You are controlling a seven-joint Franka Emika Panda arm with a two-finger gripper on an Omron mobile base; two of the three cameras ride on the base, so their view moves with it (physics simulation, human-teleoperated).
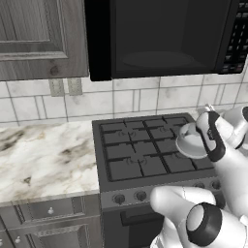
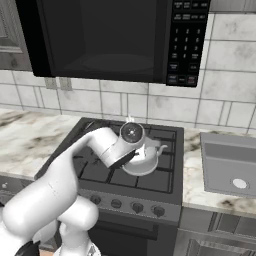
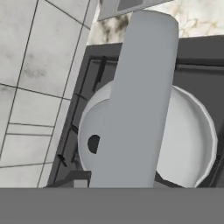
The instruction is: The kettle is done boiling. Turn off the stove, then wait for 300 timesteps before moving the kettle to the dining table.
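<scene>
The small silver-grey kettle (image 1: pixel 186 145) (image 2: pixel 148 164) (image 3: pixel 188 140) is over the right-hand burners of the black stove (image 1: pixel 140 160) (image 2: pixel 95 170). My gripper (image 1: pixel 199 134) (image 2: pixel 138 151) comes down on it from above and is shut on its flat top handle (image 3: pixel 140 100). In the hand view that handle runs up the middle from the bottom edge and my fingertips are hidden. I cannot tell whether the kettle rests on the grate or hangs just above it. The dining table is out of view.
A row of round grey knobs (image 1: pixel 118 198) (image 2: pixel 116 203) lines the stove front. A black microwave (image 1: pixel 160 38) (image 2: pixel 100 40) hangs low over the stove. Marble counter (image 1: pixel 43 160) lies to the left, a sink (image 2: pixel 230 165) to the right, and a tiled wall behind.
</scene>
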